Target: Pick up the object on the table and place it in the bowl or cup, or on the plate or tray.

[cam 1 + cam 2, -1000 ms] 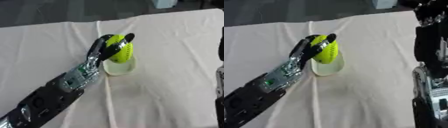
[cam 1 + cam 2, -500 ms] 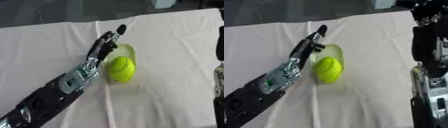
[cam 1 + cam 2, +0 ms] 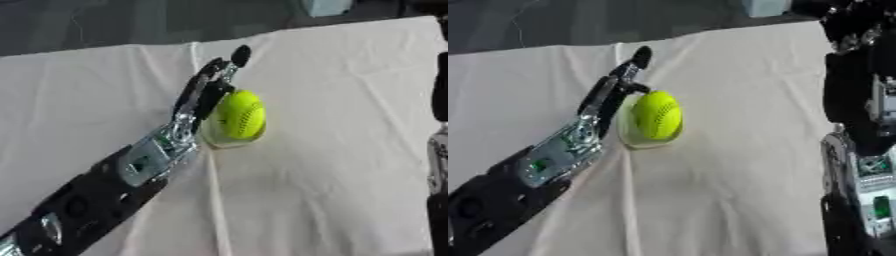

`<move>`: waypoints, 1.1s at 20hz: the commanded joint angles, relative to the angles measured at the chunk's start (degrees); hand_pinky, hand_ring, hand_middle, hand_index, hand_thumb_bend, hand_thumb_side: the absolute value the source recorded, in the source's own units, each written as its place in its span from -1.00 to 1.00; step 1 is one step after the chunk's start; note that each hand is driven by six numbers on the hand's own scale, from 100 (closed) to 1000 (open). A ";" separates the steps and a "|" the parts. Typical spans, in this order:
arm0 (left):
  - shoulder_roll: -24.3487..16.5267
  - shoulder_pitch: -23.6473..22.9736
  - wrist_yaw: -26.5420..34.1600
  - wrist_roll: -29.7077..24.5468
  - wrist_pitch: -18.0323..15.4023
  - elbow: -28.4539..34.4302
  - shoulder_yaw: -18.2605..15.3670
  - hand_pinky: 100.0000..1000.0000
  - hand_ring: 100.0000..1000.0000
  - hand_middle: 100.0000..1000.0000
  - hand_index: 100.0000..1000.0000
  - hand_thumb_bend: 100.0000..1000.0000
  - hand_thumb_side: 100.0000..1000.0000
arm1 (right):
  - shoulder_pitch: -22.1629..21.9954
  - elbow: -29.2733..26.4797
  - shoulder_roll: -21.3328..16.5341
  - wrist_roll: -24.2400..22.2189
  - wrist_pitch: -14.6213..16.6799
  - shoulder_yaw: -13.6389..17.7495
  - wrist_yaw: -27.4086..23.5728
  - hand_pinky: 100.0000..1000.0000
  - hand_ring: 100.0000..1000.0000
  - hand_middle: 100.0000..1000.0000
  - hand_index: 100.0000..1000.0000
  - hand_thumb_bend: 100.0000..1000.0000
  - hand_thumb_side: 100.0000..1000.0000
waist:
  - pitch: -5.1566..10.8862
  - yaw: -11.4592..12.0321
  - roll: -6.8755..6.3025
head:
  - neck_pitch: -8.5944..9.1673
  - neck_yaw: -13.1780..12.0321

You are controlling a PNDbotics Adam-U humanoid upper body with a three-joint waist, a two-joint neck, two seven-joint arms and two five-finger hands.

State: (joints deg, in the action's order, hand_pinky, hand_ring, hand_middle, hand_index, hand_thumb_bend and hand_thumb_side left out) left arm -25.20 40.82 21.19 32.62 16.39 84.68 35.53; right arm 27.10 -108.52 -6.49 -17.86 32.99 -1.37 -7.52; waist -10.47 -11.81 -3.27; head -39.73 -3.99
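Observation:
A yellow-green ball [image 3: 238,115] sits in a small pale cup [image 3: 229,144] near the middle of the white cloth. It leaves the cup's left part empty and stands well above the rim. My left hand [image 3: 206,91] lies along the ball's left side. This hand is open, its fingers straight and pointing toward the far edge, and one dark fingertip [image 3: 241,50] reaches past the ball. Whether the fingers touch the ball I cannot tell. My right hand [image 3: 852,22] shows dark at the upper right of the right eye view, far from the cup.
A white cloth [image 3: 350,165] covers the table, with a crease [image 3: 217,200] running from the cup toward the near edge. The dark floor lies beyond the far edge, where a pale box [image 3: 325,6] stands. My right arm [image 3: 859,190] fills the right border.
One second ago my left hand was curled round the ball above the cup. The fingers have since straightened and let go, and the ball now rests in the cup.

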 commanded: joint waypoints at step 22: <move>-4.80 0.99 -17.48 12.90 1.38 29.68 -5.53 0.55 0.46 0.94 0.75 -0.12 1.00 | 0.42 0.27 0.18 -0.46 -0.15 0.36 0.53 0.45 0.61 0.80 0.87 -1.00 0.59 | 1.34 1.72 0.14 | 0.33 2.01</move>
State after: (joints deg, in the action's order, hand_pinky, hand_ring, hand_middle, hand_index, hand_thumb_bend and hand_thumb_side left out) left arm -29.22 40.89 6.07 44.60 17.29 112.24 31.44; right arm 27.06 -107.79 -6.05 -18.17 32.77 -1.32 -7.20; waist -10.24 -10.05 -3.39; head -39.75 -2.71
